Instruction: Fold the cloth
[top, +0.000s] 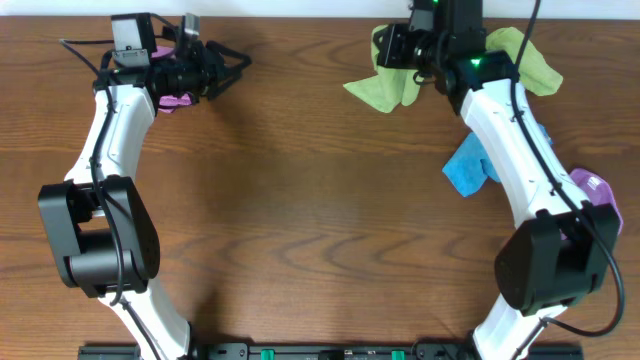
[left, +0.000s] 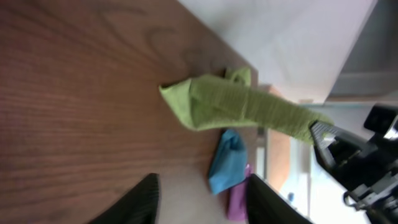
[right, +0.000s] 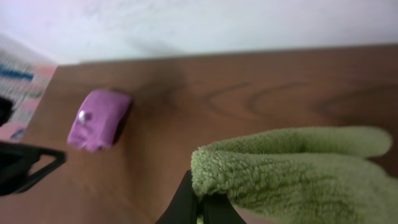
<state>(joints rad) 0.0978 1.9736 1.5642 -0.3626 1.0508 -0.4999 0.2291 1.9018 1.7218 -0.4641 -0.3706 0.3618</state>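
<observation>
A green cloth (top: 385, 85) lies bunched at the table's far right, one part lifted. My right gripper (top: 425, 60) is shut on the cloth's edge and holds it above the table; in the right wrist view the fuzzy green fold (right: 292, 165) hangs over the closed fingers (right: 202, 205). In the left wrist view the green cloth (left: 239, 106) stretches up toward the right arm. My left gripper (top: 230, 65) is open and empty at the far left, its fingers (left: 199, 199) spread above the wood.
A folded pink cloth (top: 175, 98) sits under the left arm; it also shows in the right wrist view (right: 98, 119). A blue cloth (top: 468, 168) and a purple cloth (top: 592, 188) lie on the right side. The table's far edge is close.
</observation>
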